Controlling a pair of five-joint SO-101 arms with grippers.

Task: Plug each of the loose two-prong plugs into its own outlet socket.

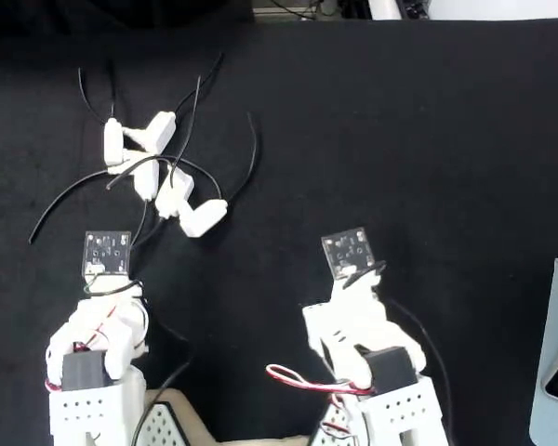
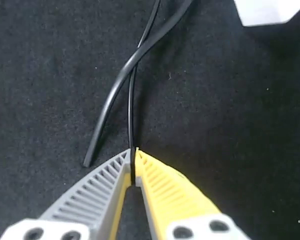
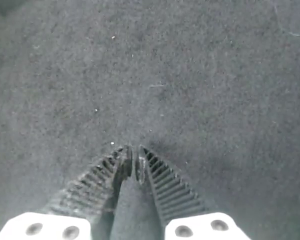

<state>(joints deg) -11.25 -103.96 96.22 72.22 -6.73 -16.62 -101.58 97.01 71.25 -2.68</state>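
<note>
Pinches a thin black cable between the closed grey and yellow fingers of the left gripper. Holds the right gripper with dark fingers drawn together, only a sliver between the tips. Sits with left arm and right arm folded low, side by side, wrists pointing forward.

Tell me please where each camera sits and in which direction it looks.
High view: fixed above the black table, looking down; shows the left arm, the right arm, white plugs and black cables.
Left wrist view: on the left arm's wrist, facing the table past the shut left gripper; a black cable runs to its tips.
Right wrist view: on the right arm's wrist, facing the table past the shut right gripper.
Shared: high and left wrist views both show the black cables.
</note>
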